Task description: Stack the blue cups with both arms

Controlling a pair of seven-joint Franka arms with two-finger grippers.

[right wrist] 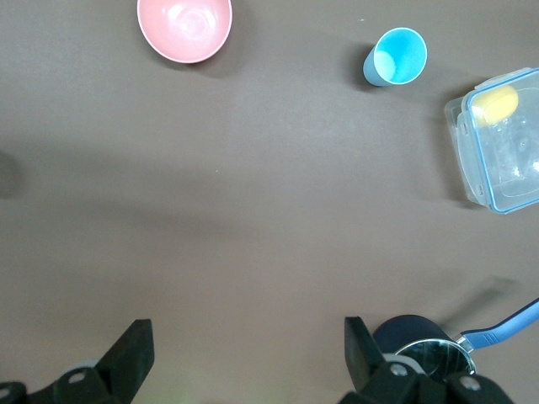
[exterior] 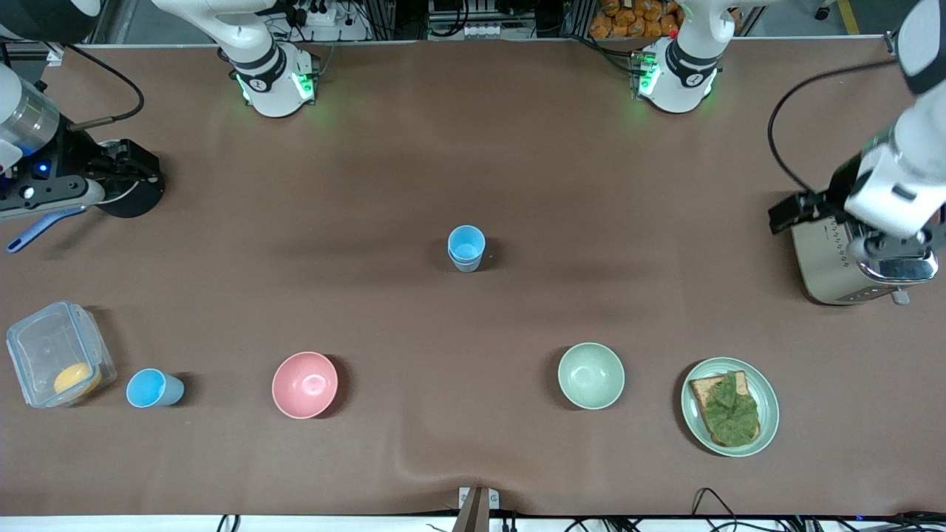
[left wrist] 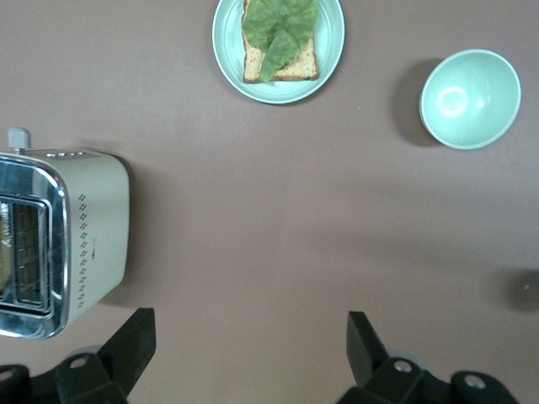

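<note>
Two blue cups (exterior: 466, 247) stand nested in the middle of the table, a brighter sky-blue one inside a paler grey-blue one. A third sky-blue cup (exterior: 154, 388) stands alone toward the right arm's end, nearer the front camera, between the clear box and the pink bowl; it also shows in the right wrist view (right wrist: 396, 56). My left gripper (left wrist: 250, 345) is open and empty, held over bare table beside the toaster. My right gripper (right wrist: 248, 349) is open and empty, held over bare table at the right arm's end. Both are well away from the cups.
A toaster (exterior: 835, 258) (left wrist: 63, 240), a plate (exterior: 768, 421) (left wrist: 333, 42) of toast with lettuce and a pale green bowl (exterior: 590, 375) (left wrist: 469, 98) lie toward the left arm's end. A pink bowl (exterior: 304, 384) (right wrist: 184, 28), a clear box (exterior: 37, 347) (right wrist: 514, 168) and a dark blue-handled pot (exterior: 137, 196) lie toward the right arm's end.
</note>
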